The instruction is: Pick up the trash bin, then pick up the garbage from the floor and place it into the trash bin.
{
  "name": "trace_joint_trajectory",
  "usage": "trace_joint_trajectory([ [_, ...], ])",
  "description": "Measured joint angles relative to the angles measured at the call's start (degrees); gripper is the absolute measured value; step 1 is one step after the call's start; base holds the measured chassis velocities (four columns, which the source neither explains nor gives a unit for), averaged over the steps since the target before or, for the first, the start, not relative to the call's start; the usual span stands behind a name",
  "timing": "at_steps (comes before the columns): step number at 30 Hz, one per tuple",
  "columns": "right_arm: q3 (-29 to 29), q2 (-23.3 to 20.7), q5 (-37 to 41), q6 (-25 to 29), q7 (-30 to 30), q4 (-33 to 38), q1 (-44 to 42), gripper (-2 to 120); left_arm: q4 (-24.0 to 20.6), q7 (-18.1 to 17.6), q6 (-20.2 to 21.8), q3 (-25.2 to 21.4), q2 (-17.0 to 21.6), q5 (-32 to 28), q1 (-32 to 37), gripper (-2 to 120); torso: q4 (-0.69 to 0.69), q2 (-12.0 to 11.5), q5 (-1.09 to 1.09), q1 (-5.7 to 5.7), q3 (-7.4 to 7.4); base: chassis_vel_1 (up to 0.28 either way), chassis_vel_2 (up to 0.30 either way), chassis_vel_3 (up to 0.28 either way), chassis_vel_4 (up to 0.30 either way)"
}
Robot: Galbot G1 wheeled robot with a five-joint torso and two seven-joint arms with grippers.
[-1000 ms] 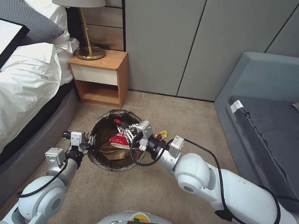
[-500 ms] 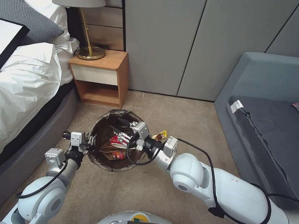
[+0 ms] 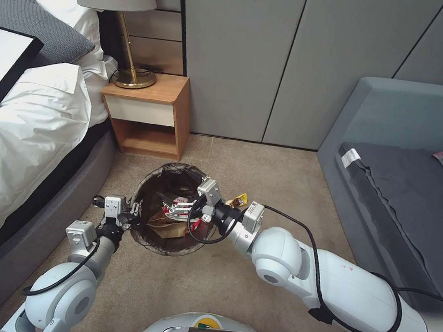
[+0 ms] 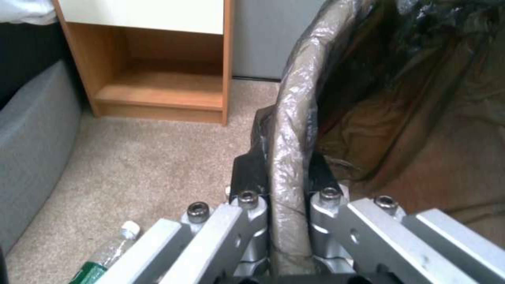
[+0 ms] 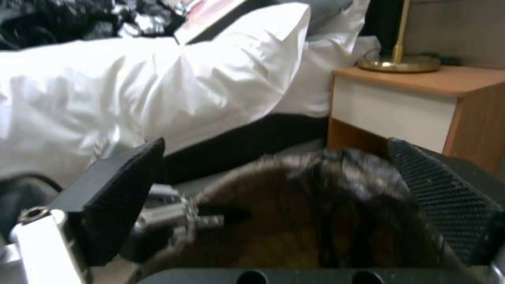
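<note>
My right gripper (image 3: 168, 206) hangs over the trash bin (image 3: 144, 239) mouth, pads (image 5: 124, 185) spread wide and empty. My left gripper (image 4: 279, 185) pinches the bin's bag-lined rim, the bin held up off the carpet beside the nightstand (image 3: 148, 112). Deposit step appears finished; next comes withdrawal and another pickup. Count: one bin; inside, one tan paper bag (image 3: 166, 226) and at least one red-and-white packet (image 3: 175, 208); outside, one yellow wrapper (image 3: 239, 200) and one bottle (image 4: 105, 252).
</note>
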Motion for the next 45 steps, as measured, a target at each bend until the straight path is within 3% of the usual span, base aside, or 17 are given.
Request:
trace_joint_trajectory([
  [6,1.9,0.1,2.1,0.2,0.7,1.8,-0.1,100,0.0,0.1,-0.2,-0.1,-0.1,0.1,0.5,4,0.01,0.0,0.01,0.0,0.0,0.0,0.0,0.0,0.0],
  [8,7.2,-0.1,6.0,0.5,2.2,3.3,-1.2,100,0.2,0.2,-0.3,-0.1,-0.2,0.2,0.6,4,0.01,0.0,0.01,0.0,0.0,0.0,0.0,0.0,0.0],
  [9,7.2,-0.1,6.0,0.5,2.2,3.3,-1.2,100,0.2,0.2,-0.3,-0.1,-0.2,0.2,0.6,4,0.01,0.0,0.01,0.0,0.0,0.0,0.0,0.0,0.0],
  [12,17.8,-0.6,8.1,-0.3,5.3,3.9,-4.9,100,0.4,0.3,-0.4,-0.1,-0.3,0.3,0.6,4,0.01,0.0,0.01,0.0,0.0,0.0,0.0,0.0,0.0],
  [13,17.8,-0.6,8.1,-0.3,5.3,3.9,-4.9,100,0.4,0.3,-0.4,-0.1,-0.3,0.3,0.6,4,0.01,0.0,0.01,0.0,0.0,0.0,0.0,0.0,0.0],
  [16,29.7,-0.5,6.9,-3.6,9.6,5.4,-14.8,100,0.7,0.4,-0.6,-0.3,-0.5,0.3,0.6,4,-0.01,0.0,0.02,0.0,0.0,0.0,0.0,0.0,0.0],
  [17,29.7,-0.5,6.9,-3.6,9.6,5.4,-14.8,100,0.7,0.4,-0.6,-0.3,-0.5,0.3,0.6,4,-0.01,0.0,0.02,0.0,0.0,0.0,0.0,0.0,0.0],
  [20,39.0,1.4,2.7,-6.9,12.6,6.9,-23.7,100,1.1,0.5,-0.7,-0.4,-0.6,0.5,0.6,4,-0.01,0.0,0.02,0.0,0.0,0.0,0.0,0.0,0.0],
  [22,39.9,1.6,2.3,-7.2,12.8,7.1,-24.6,100,1.1,0.5,-0.7,-0.4,-0.6,0.5,0.6,4,0.0,0.0,0.02,0.0,0.0,0.0,0.0,0.0,0.0],
  [25,49.1,4.4,-5.8,-8.8,12.4,8.9,-36.1,100,1.4,0.5,-0.8,-0.7,-0.8,0.6,0.3,4,0.0,0.0,0.01,0.0,0.0,0.0,0.0,0.0,0.0],
  [33,55.7,9.6,-18.0,-5.3,9.8,9.9,-51.3,100,2.0,0.6,-0.9,-0.9,-1.2,0.7,0.2,4,0.0,0.0,0.01,0.0,0.0,0.0,0.0,0.0,0.0],
  [45,55.7,18.6,-30.4,0.0,7.0,8.5,-60.0,100,2.0,0.5,-0.9,-0.5,-1.6,1.0,0.1,4,0.01,0.0,0.0,0.0,0.0,0.0,0.0,0.0,0.0],
])
